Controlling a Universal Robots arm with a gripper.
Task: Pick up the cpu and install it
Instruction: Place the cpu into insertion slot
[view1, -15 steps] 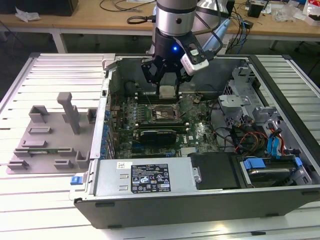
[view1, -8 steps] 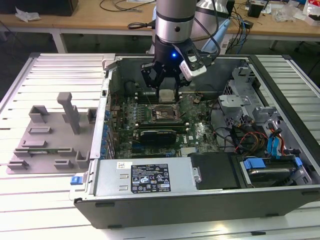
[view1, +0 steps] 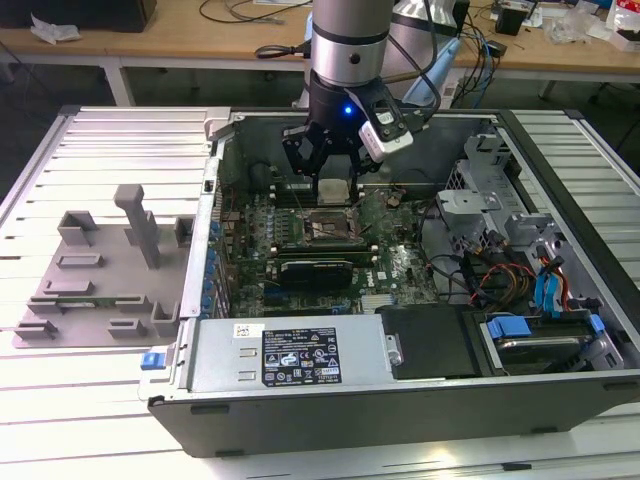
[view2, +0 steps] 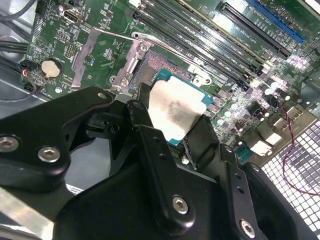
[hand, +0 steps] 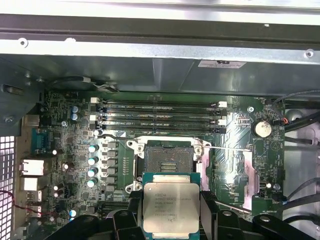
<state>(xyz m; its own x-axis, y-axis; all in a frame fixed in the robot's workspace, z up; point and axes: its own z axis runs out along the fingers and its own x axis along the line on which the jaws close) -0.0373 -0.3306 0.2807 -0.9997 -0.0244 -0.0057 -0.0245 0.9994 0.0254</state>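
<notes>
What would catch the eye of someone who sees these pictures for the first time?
First the gripper, shut on the cpu with its silver top plate, held close to the open socket of the green motherboard. Then the large open computer case in the middle of the exterior view, and the grey fixture tray on the exterior view's left.

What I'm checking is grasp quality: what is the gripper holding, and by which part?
The gripper holds the cpu, pinched by two opposite side edges, near the open socket.
</notes>
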